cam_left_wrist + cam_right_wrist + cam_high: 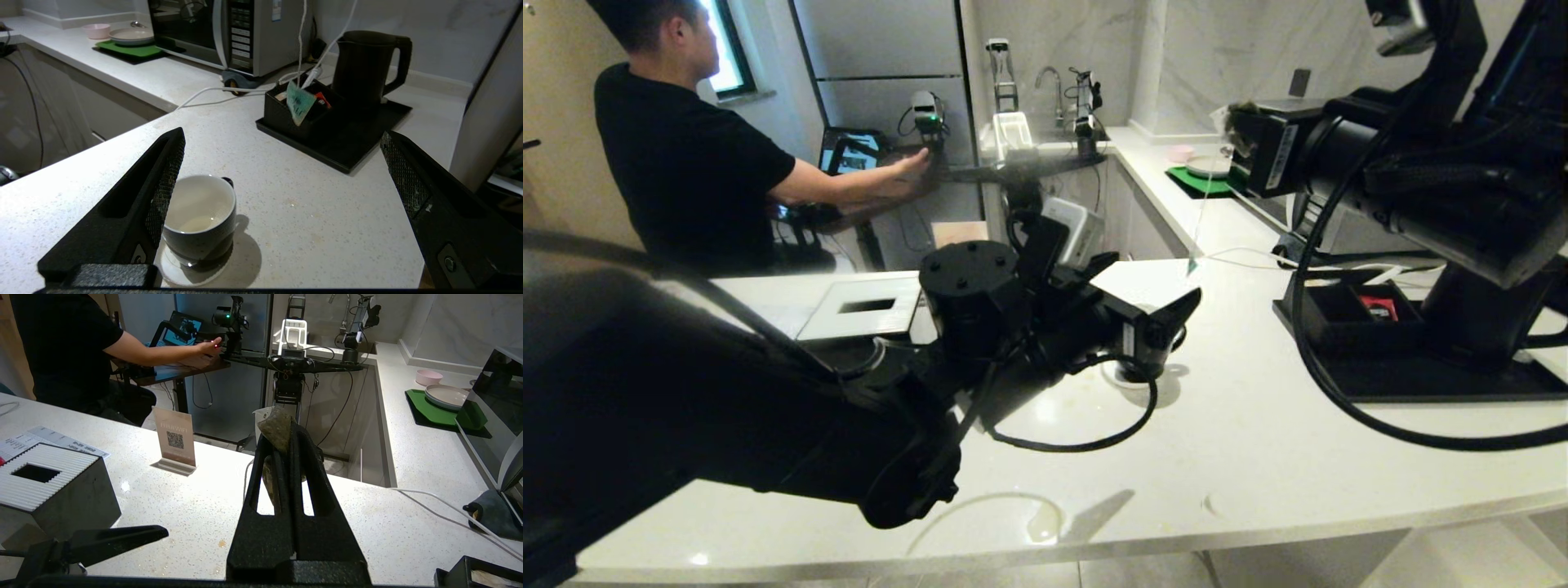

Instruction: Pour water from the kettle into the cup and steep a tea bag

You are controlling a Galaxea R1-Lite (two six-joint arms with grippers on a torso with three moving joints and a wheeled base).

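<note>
Left gripper (282, 204) agape beside cup (200, 222); right gripper (286, 445) raised, pinching probable tea bag (278, 430).

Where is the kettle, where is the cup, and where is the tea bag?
kettle (361, 67), left wrist view, on the middle of its black body.
cup (200, 241), left wrist view, on its dark outer wall.
tea bag (278, 430), right wrist view, on the part sticking out past the right gripper's shut fingers.

Home-style kitchen: marble counter (1258, 441), microwave (245, 36), sink tap (1049, 82), fridge (882, 73).
</note>
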